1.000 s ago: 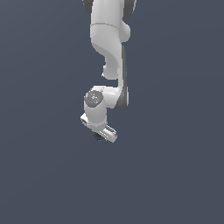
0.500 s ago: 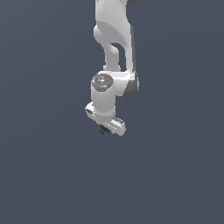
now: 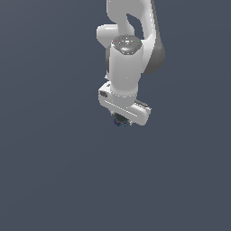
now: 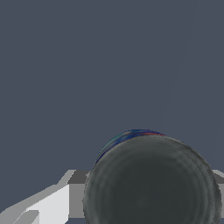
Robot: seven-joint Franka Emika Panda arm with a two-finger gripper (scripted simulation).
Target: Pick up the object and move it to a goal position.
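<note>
The can (image 4: 151, 183) fills the wrist view close to the camera: a dark grey round top with a thin blue and red edge of its label showing. It sits between the fingers (image 4: 76, 192) of my gripper (image 4: 148, 194), which is shut on it. In the exterior view only a small dark and blue part of the can (image 3: 120, 120) shows under the white hand of the gripper (image 3: 122, 118); the fingers are hidden there. The can is held above the grey floor.
The white arm (image 3: 128, 54) comes down from the top of the exterior view. Plain dark grey floor (image 3: 54, 171) lies all around.
The arm has moved toward the exterior view's right and upward, carrying the can, and the wrist top is now seen more at a slant.
</note>
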